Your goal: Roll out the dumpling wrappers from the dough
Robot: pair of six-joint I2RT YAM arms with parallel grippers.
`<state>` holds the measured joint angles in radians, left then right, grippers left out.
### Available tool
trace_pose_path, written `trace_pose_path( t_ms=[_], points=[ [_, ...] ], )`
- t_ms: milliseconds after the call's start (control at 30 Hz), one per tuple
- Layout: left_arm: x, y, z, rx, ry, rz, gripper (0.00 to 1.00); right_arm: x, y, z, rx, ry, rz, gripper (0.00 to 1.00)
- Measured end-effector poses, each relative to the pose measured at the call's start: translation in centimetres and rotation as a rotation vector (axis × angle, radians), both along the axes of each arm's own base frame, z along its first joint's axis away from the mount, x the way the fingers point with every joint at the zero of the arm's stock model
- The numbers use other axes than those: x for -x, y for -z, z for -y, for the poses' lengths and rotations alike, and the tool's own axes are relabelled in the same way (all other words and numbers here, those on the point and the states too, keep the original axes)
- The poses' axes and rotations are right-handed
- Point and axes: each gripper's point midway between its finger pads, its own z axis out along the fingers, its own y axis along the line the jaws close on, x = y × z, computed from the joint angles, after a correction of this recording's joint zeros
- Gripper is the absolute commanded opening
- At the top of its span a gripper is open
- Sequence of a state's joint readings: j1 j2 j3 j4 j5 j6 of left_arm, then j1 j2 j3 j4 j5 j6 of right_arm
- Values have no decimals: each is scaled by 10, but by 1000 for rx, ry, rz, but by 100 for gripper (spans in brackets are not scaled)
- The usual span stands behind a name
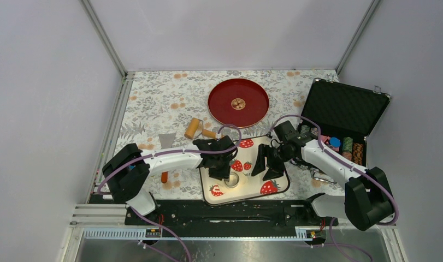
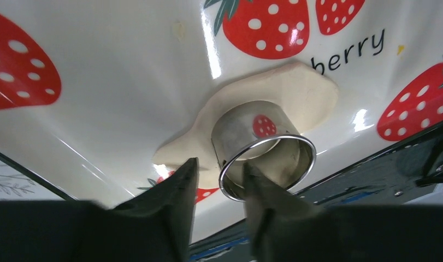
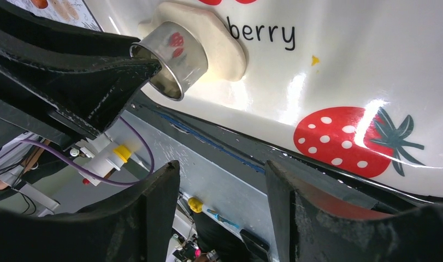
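A flattened, ragged off-white dough (image 2: 298,90) lies on the strawberry mat (image 2: 126,82), near its front edge (image 1: 252,190). A small metal ring cutter (image 2: 257,131) stands pressed into the dough (image 3: 222,41). My left gripper (image 2: 220,164) is open a little. Its fingers straddle the ring's near wall, and a gap shows between the left finger and the ring (image 3: 172,52). My right gripper (image 3: 222,164) hangs open and empty over the mat, right of the ring. No separate dumpling wrappers show; the inside of the ring is visible.
A wooden roller (image 1: 193,128) and a red plate (image 1: 238,102) lie behind the mat. An open black case (image 1: 342,112) with stacked chips stands at the right. A pale scraper (image 1: 166,140) lies left of the mat. The black base rail runs just in front.
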<state>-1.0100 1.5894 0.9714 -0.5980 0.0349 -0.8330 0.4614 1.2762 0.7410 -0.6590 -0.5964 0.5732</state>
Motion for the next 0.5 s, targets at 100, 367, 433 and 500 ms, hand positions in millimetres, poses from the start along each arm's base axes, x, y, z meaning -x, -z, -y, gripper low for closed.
trace_pose_path(
  t_ms=[100,367,433,500],
  points=[
    [0,0,-1,-5,-1,3,53,1,0,-1,0,-5,-1,66],
    [-2,-15,4,52,-11,34,52,0,-1,-11,1,-36,-8,61],
    [-2,-22,5,84,-21,49,50,-1,0,-16,-1,-46,-9,58],
    [-2,-27,4,114,-36,60,48,-2,1,-23,-1,-60,-13,54]
  ],
)
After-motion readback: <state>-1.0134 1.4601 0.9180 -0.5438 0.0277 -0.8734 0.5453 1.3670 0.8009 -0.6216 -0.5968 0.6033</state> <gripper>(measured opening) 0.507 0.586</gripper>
